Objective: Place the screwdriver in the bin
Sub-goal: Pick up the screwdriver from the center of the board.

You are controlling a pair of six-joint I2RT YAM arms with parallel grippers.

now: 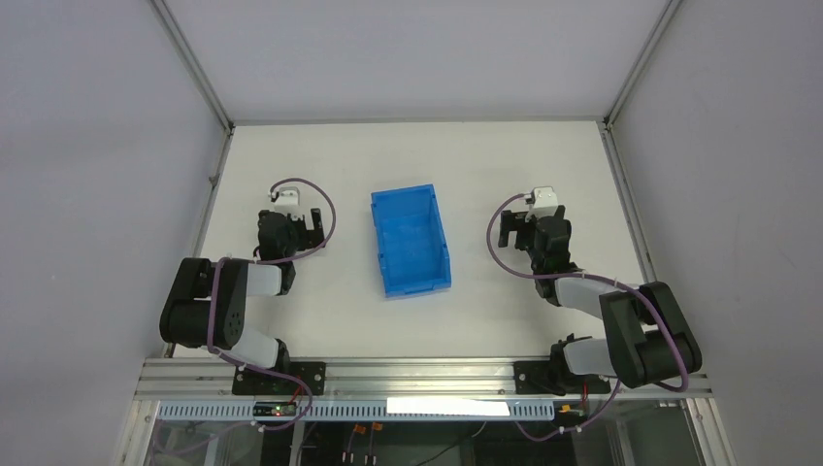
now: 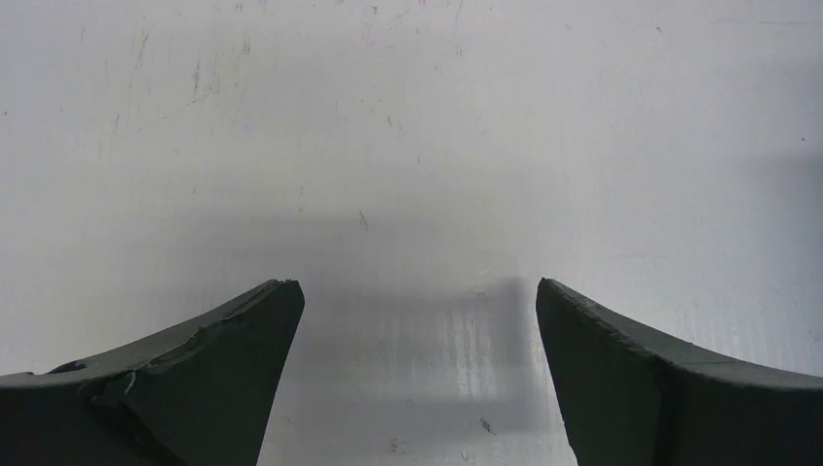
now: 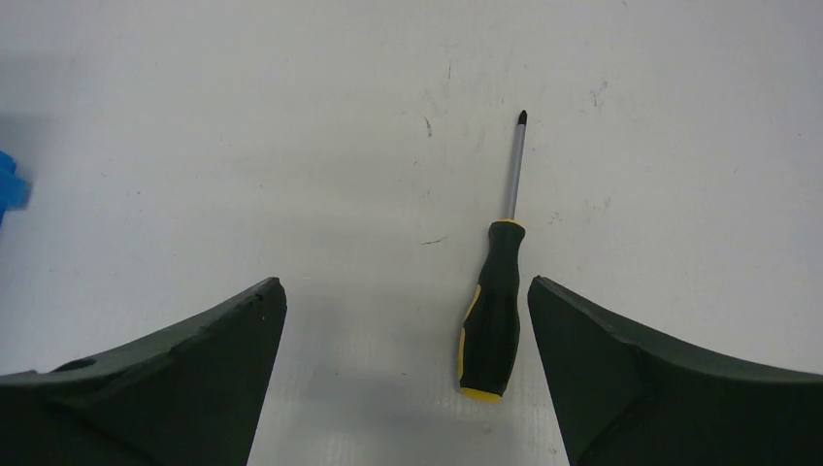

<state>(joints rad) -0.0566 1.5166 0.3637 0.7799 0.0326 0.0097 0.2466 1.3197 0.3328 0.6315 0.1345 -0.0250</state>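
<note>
Black-yellow screwdriver (image 3: 499, 267) flat on table (image 3: 291, 146), ungripped, inside wide-spread right gripper (image 3: 405, 283); left gripper (image 2: 418, 282) spread, empty; bin (image 1: 417, 283) mid-table.

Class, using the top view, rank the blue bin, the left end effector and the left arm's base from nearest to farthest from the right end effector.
1. The bin: mid-table, just to the left of the right end effector.
2. The left end effector: beyond the bin, on the table's left side.
3. The left arm's base: at the near edge, lower left.
</note>
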